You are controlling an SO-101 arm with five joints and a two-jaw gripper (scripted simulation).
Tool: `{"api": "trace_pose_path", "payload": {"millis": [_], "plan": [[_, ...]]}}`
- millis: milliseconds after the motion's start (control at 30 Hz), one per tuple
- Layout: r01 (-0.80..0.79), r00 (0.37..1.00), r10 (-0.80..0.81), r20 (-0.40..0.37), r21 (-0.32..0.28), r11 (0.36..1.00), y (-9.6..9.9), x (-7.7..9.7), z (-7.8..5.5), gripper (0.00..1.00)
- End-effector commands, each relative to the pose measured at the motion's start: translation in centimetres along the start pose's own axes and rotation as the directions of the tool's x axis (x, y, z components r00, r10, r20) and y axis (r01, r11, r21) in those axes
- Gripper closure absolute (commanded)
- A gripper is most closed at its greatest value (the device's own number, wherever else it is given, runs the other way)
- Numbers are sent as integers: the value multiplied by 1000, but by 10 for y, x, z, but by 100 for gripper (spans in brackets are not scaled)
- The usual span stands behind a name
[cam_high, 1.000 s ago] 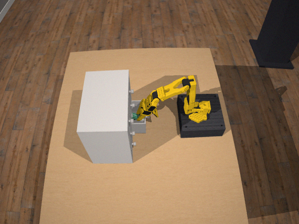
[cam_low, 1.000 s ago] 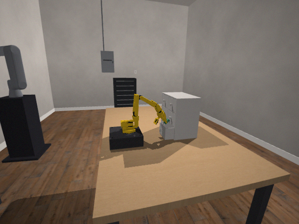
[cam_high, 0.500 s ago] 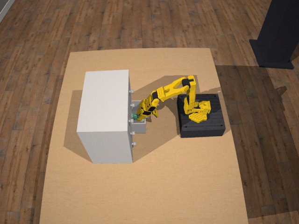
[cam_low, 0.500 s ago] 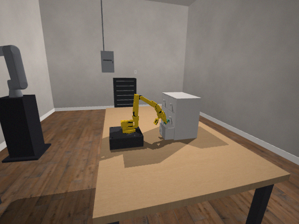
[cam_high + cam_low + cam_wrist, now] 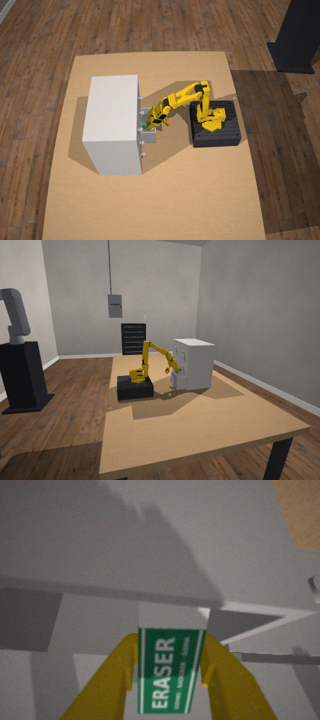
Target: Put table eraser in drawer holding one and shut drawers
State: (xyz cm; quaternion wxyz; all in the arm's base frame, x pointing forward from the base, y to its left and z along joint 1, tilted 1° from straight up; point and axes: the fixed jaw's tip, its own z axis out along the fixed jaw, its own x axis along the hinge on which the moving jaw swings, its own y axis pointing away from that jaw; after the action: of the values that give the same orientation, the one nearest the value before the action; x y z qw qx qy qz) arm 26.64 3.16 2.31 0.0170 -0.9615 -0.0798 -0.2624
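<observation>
"So, from the top, where is the gripper point(image 5: 149, 126) point(image 5: 177, 369) point(image 5: 169, 655)?"

"Reaching to the front of the white cabinet point(image 5: 111, 108) point(image 5: 199, 366), over a pulled-out drawer point(image 5: 148, 137) point(image 5: 180, 383). The green eraser point(image 5: 145, 125) point(image 5: 178, 370) point(image 5: 170, 672) pokes out at its tip, on the cabinet side. Behind the gripper, well apart, the arm's black base point(image 5: 217, 142) point(image 5: 134, 392) stands on the worktop point(image 5: 155, 204) point(image 5: 191, 426) point(image 5: 299, 510)."

"And the exterior view?"

"There the eraser sits tilted at the fingertips, near the cabinet's front and above the drawer's side wall. The drawer is in the bottom row, sticking out below the gripper. The drawer fronts above it look shut."

"Does the wrist view settle the grip?"

"Yes, the fingers are closed on the eraser, one on each side, its lettering facing the camera. Pale grey panels and edges lie beyond it, and a bit of worktop shows past them, up and to one side."

"Can you spot the other eraser?"

"I can't make it out in any of the three."

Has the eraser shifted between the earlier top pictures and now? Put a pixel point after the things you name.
Cannot tell: the eraser point(image 5: 145, 125) point(image 5: 178, 370) point(image 5: 171, 671) shows beside the cabinet point(image 5: 112, 108) point(image 5: 199, 366) front throughout, any shift too small to judge.
</observation>
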Motion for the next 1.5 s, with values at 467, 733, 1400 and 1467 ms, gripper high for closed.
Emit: {"api": "trace_pose_path", "payload": {"millis": [467,733,1400,1467], "plan": [[-6,1000,6,14,2,1000,-1,-8,7,100],[-6,1000,6,14,2,1000,-1,-8,7,100],[-5,1000,5,14,3,1000,-2,-8,7,100],[-5,1000,5,14,3,1000,-2,-8,7,100]]}}
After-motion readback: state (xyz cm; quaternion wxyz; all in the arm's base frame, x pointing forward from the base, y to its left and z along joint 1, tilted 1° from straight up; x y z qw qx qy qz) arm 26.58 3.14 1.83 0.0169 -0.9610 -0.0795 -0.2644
